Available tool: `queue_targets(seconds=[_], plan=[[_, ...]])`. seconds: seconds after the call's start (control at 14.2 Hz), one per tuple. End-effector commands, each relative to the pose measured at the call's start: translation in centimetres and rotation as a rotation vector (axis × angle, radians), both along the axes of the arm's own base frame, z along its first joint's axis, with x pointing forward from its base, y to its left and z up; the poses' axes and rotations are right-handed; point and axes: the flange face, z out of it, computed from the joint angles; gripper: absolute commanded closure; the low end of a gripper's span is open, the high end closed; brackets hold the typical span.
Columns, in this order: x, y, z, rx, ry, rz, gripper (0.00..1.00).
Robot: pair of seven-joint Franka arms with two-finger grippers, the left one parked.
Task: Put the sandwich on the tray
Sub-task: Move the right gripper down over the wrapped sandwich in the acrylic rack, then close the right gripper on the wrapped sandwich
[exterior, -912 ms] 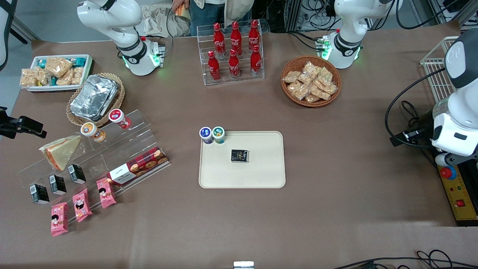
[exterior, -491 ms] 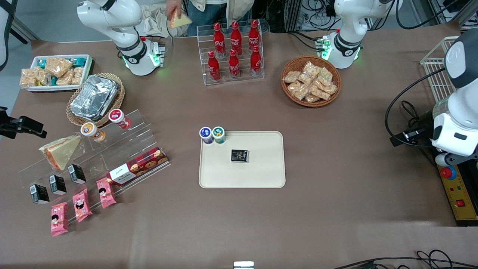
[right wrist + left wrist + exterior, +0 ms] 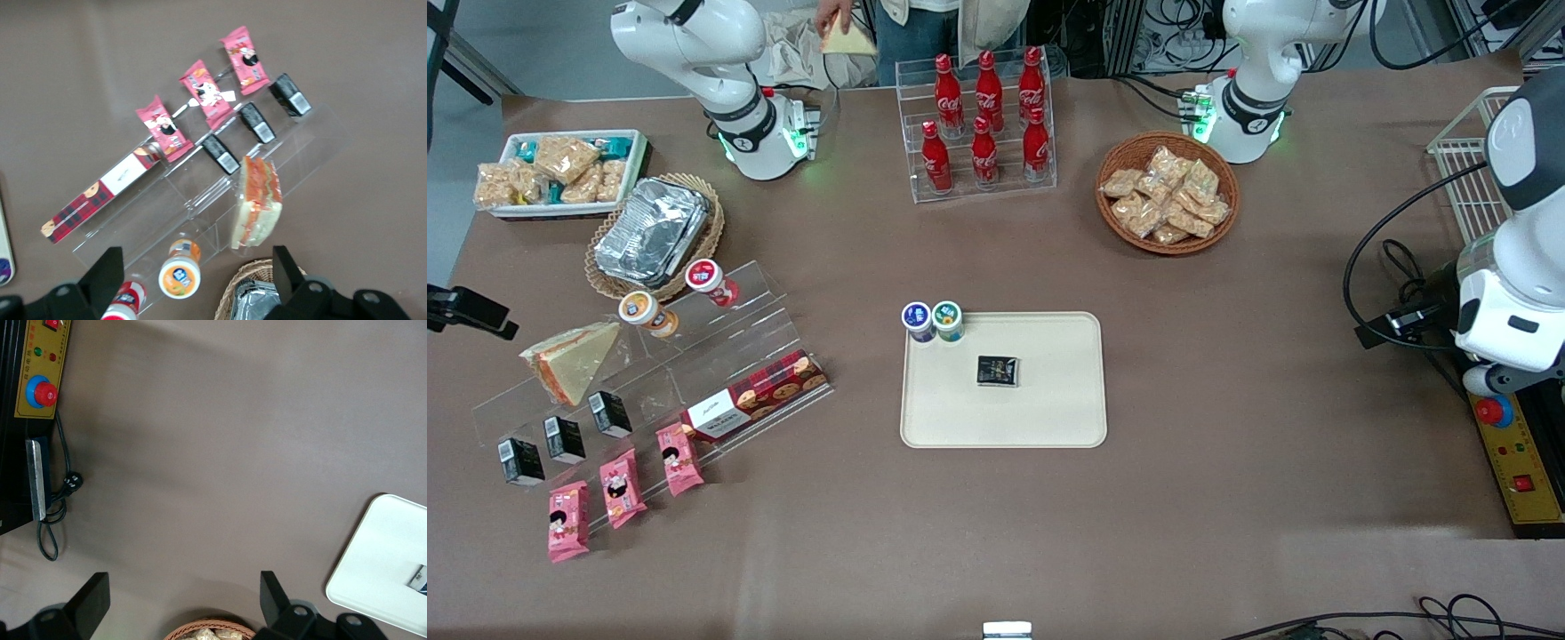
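Note:
The sandwich (image 3: 574, 360), a clear-wrapped wedge with red-orange filling, lies on a clear acrylic stepped shelf (image 3: 694, 356) toward the working arm's end of the table. In the right wrist view the sandwich (image 3: 259, 203) lies just ahead of one finger. My gripper (image 3: 195, 261) hangs above the shelf, open and empty, its fingers (image 3: 107, 270) wide apart. In the front view only a black part of the gripper (image 3: 470, 313) shows at the edge. The cream tray (image 3: 1049, 404) lies mid-table and also shows in the left wrist view (image 3: 383, 550).
On the tray stand two small cups (image 3: 932, 322) and a black packet (image 3: 997, 371). The shelf holds an orange-lidded bottle (image 3: 180, 277), a red-lidded bottle (image 3: 711, 280), a cookie box (image 3: 756, 404), black cartons (image 3: 565, 437) and pink packets (image 3: 618, 487). A foil container (image 3: 651, 229) sits in a wicker basket nearby.
The black gripper part has slid farther out toward the working arm's end of the table. A person at the table's back edge has shifted a held wedge. Nothing on the table moved.

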Motion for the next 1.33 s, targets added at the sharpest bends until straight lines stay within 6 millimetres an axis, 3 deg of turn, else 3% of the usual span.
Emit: queue_targets(seconds=[0.0,0.21,0.42,0.77,1.26], plan=[[-0.4,-2.6,-1.9,0.01,-0.007,-0.063,0.01],[-1.3,-4.3,-5.2,0.018,0.015,-0.127,0.01],[-1.6,-4.3,-8.1,0.026,0.025,-0.245,0.01],[-3.0,-5.0,-14.7,0.023,0.008,-0.298,0.01],[-3.9,-4.7,-20.8,0.006,-0.022,-0.298,0.04]])
